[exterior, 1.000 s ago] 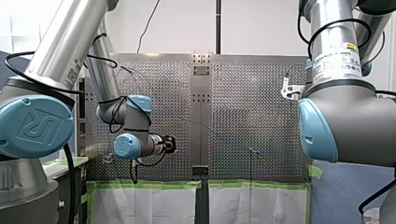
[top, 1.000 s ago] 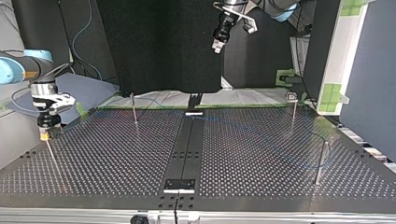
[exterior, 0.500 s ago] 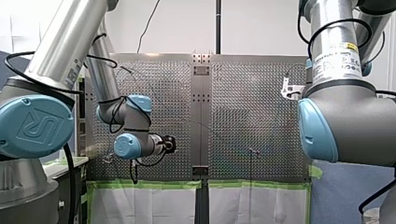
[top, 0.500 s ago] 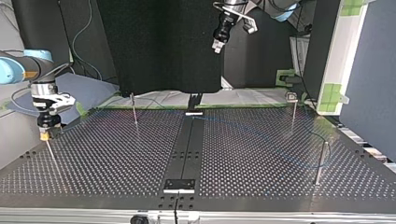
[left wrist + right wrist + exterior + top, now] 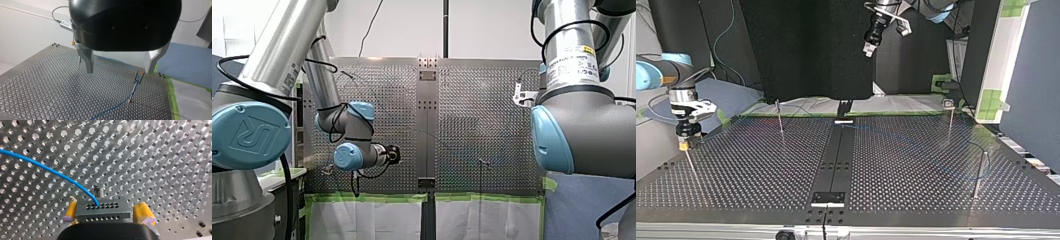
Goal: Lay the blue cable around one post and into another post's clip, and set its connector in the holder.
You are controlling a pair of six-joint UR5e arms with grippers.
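Our right pincer (image 5: 107, 203), yellow-padded, is clamped on the grey, hole-dotted connector (image 5: 102, 213) over the perforated metal table (image 5: 162, 157), at the top view's left. The thin blue cable (image 5: 50, 170) curves away from it. Our left pincer (image 5: 118, 72) hangs high, its tapered metal fingers apart.

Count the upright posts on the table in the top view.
4: far-left post under my right gripper; back-left post; back-right post; near-right post by the view's right edge. Others may be hidden.
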